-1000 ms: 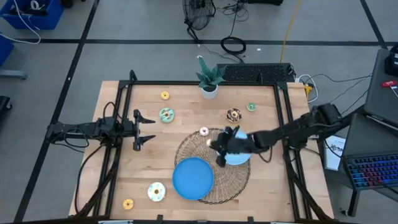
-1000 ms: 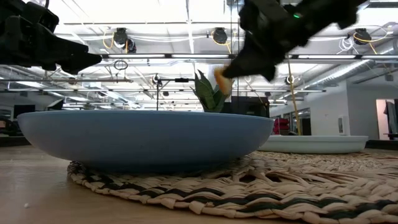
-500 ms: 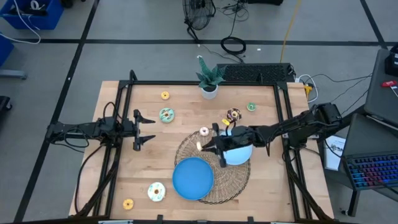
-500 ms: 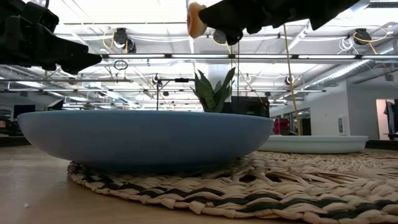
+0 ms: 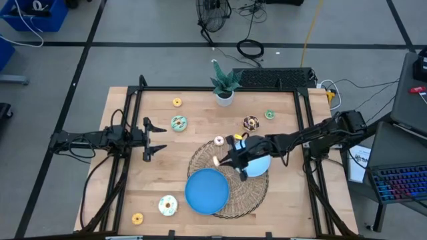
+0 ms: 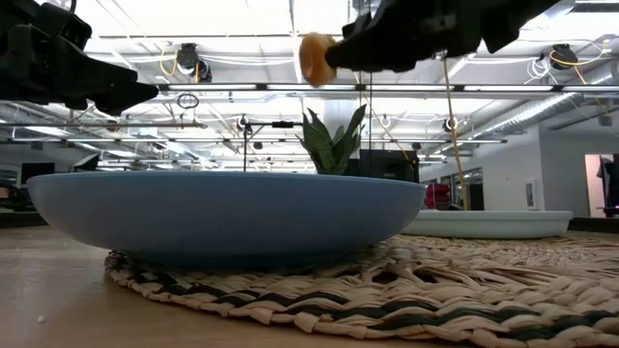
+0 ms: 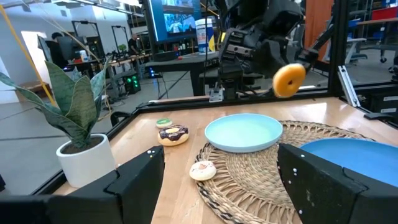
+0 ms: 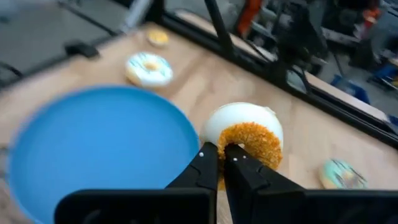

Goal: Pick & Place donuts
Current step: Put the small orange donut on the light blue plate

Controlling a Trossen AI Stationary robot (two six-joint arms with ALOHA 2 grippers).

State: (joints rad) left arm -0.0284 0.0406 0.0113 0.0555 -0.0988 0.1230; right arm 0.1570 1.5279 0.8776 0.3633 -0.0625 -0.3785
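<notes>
- The right gripper pinches an orange donut in the air above the woven mat, beside the big blue plate
- The left gripper, fingers spread, waits at the table's left side

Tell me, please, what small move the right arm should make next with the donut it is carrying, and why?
Probably carry it a little further over the large blue plate, then lower it. The right tool is shut on the orange donut, held high above the woven mat just short of that plate. The left tool waits at the table's left.
</notes>
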